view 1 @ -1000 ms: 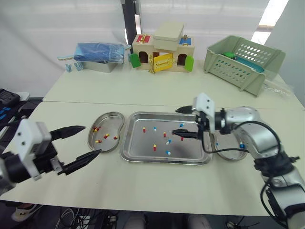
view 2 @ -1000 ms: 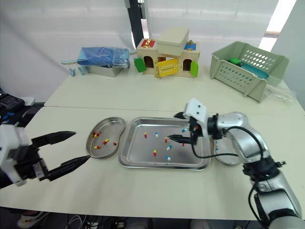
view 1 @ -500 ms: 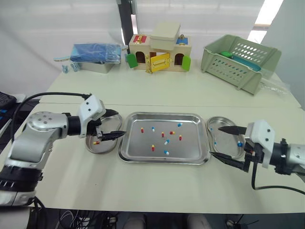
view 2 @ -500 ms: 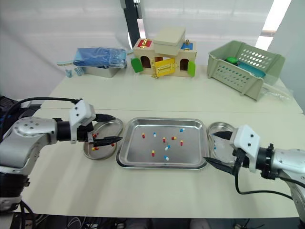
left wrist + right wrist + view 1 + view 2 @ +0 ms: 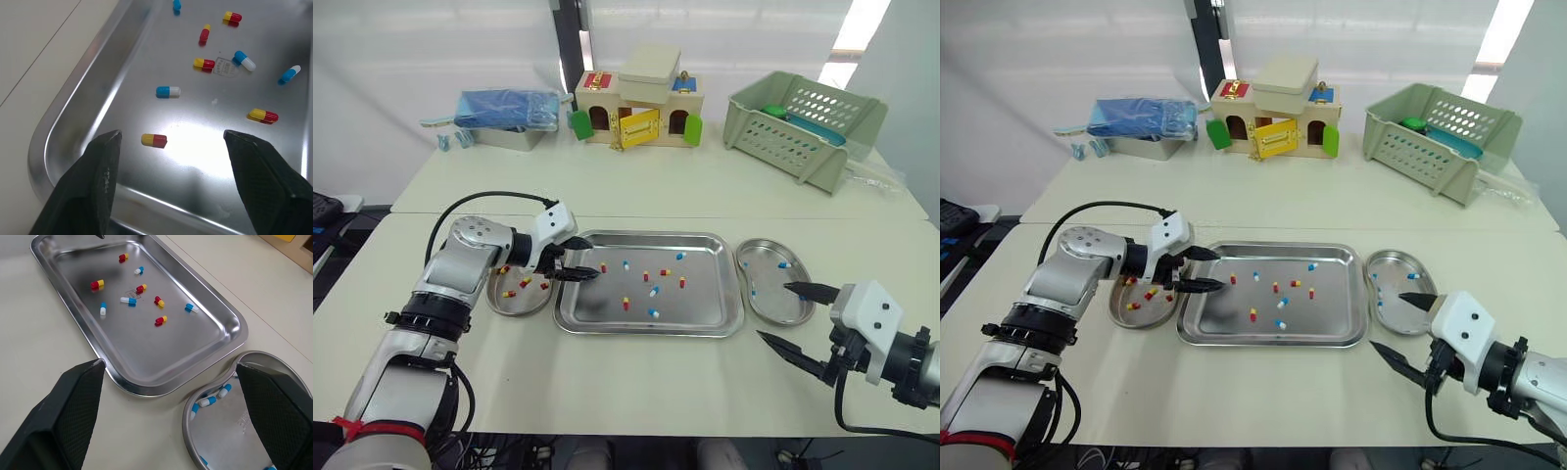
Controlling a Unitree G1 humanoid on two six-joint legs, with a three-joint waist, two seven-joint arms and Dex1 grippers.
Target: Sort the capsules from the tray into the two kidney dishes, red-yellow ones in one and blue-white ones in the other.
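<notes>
Bright, even light is flooding the table point(image 5: 636, 387). A strong source is burning out to white on the backdrop point(image 5: 862, 20), high above and well beyond the right pincer point(image 5: 773, 310). In the left wrist view, a white glare patch is showing on the tray point(image 5: 73, 105) floor, directly between the fingertips of the left pincer point(image 5: 171, 134). A soft, faint shadow is falling on the tray floor beneath the left pincer. Ahead of the right pincer, the kidney dish point(image 5: 254, 396) is reflecting pale light, and the tray floor is reading darker toward its far end.
</notes>
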